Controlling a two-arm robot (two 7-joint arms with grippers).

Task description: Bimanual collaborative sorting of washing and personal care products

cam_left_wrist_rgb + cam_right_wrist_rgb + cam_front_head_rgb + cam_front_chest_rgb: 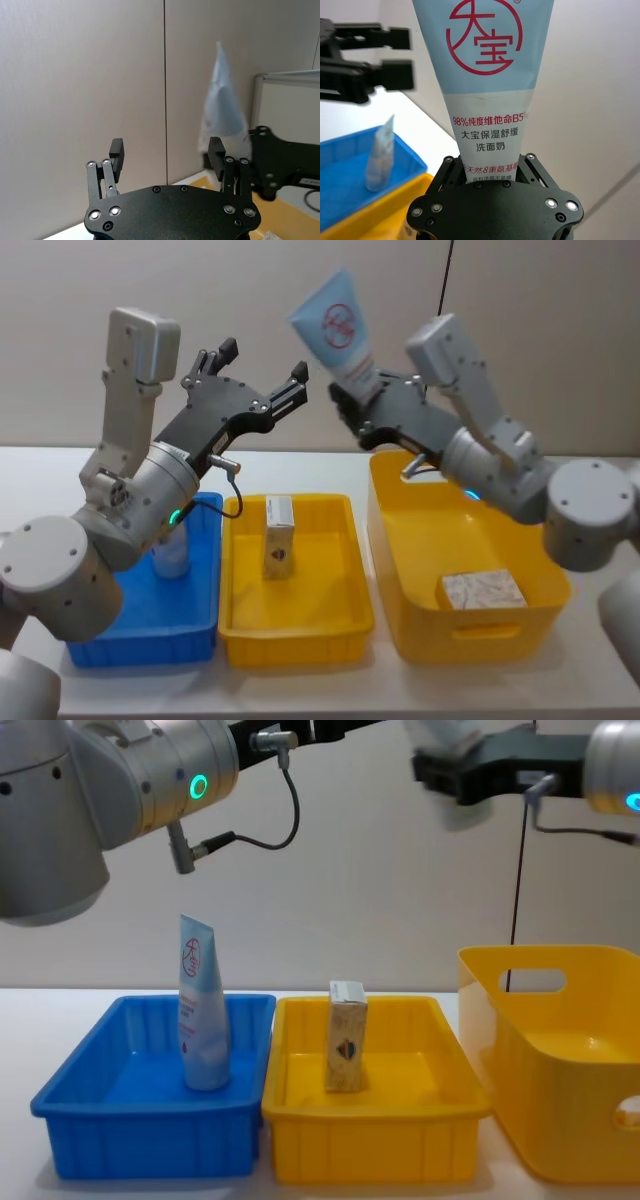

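Observation:
My right gripper (357,400) is raised above the bins and shut on the lower end of a pale blue squeeze tube (338,322) with a red emblem, held upright (487,75). My left gripper (265,360) is open and empty, level with the tube and just to its left. From the left wrist, the tube (222,112) stands just beyond one fingertip (216,150). A second pale blue tube (200,1010) stands in the blue bin (150,1135). A cream carton (346,1035) stands upright in the shallow yellow bin (375,1150).
A deep yellow bin (415,625) on the right holds a cream patterned pack (483,590). All three bins stand side by side on the white table (330,695). A plain wall runs behind.

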